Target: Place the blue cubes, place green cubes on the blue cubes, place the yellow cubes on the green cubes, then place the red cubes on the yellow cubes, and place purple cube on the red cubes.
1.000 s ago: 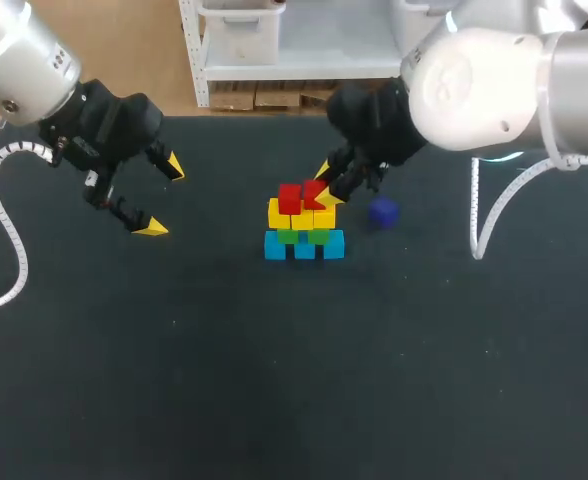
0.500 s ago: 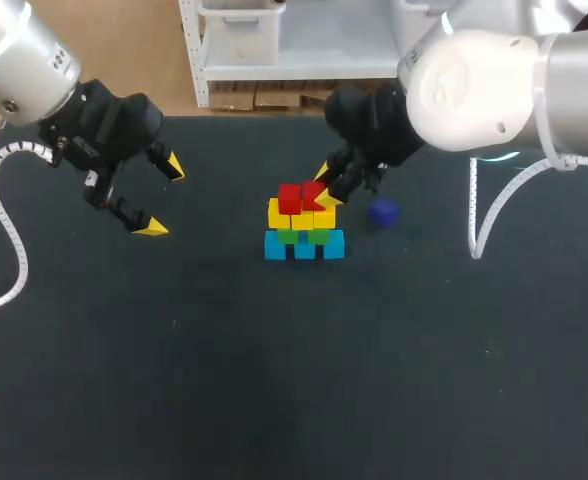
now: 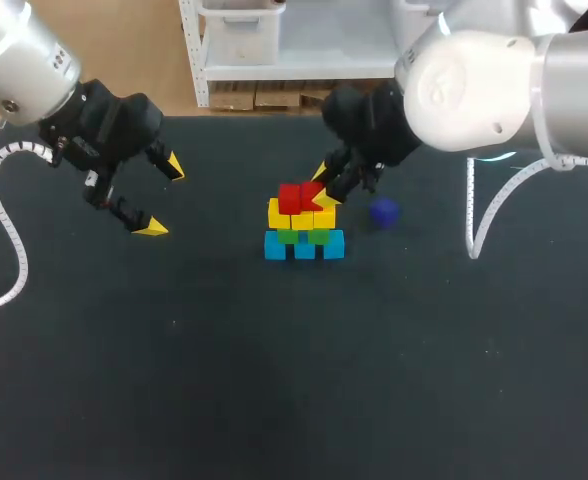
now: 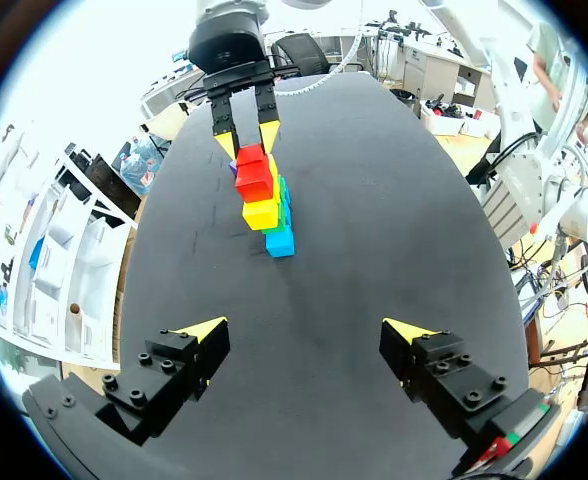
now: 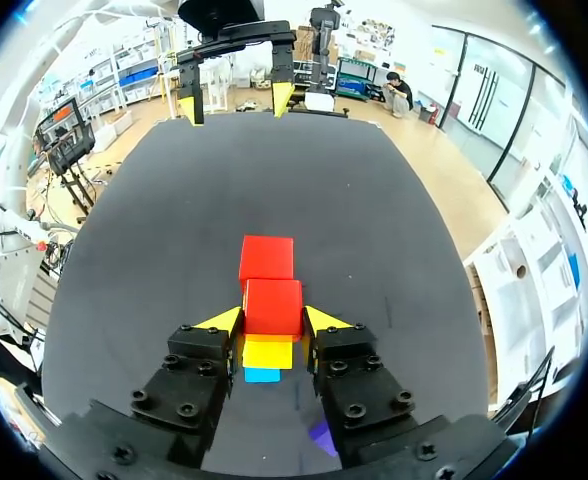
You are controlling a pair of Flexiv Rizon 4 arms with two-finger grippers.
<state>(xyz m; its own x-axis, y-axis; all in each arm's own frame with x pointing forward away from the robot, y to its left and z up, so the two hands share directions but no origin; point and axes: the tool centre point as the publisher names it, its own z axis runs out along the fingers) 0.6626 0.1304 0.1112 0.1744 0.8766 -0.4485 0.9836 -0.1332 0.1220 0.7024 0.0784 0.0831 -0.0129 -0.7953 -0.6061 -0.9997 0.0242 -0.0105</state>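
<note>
- Overhead, the head view shows a stepped tower of cubes just above the centre of the dark worktop (image 3: 274,380). The blue cubes (image 3: 304,247) form the base, the green cubes (image 3: 304,236) sit on them, the yellow cubes (image 3: 301,216) come next, and two reds are on top.
- Entering from the upper right of the frame, the right arm has its right claw (image 3: 321,188) pinching the red cube (image 3: 314,193) at the right of the top tier. The second red cube (image 3: 290,198) sits just beside it, on its left.
- Right of the tower, the purple cube (image 3: 382,211) lies alone on the worktop, near the tower but apart from it.
- At the upper left of the frame, the left claw (image 3: 163,197) hangs spread wide, well apart from the tower.
- From the left wrist view, the left claw (image 4: 304,335) has its yellow tips far apart. The tower stands well ahead of it on the worktop (image 4: 374,220).
- At the tower's far end, the red cube (image 4: 251,158) is held between the fingers of the right claw (image 4: 248,150). The second red cube (image 4: 256,185) is nearer, with the yellow cubes (image 4: 262,212) and blue cubes (image 4: 279,242) below.
- From the right wrist view, the right claw (image 5: 272,320) grips the red cube (image 5: 272,305), one yellow tip against each side.
- The second red cube (image 5: 266,257) sits just ahead of the gripped one. Yellow cubes (image 5: 269,350) and blue cubes (image 5: 262,375) show beneath it.
- A sliver of the purple cube (image 5: 322,437) shows under one finger. The left claw (image 5: 234,104) hangs spread at the far end of the worktop (image 5: 374,220).
</note>
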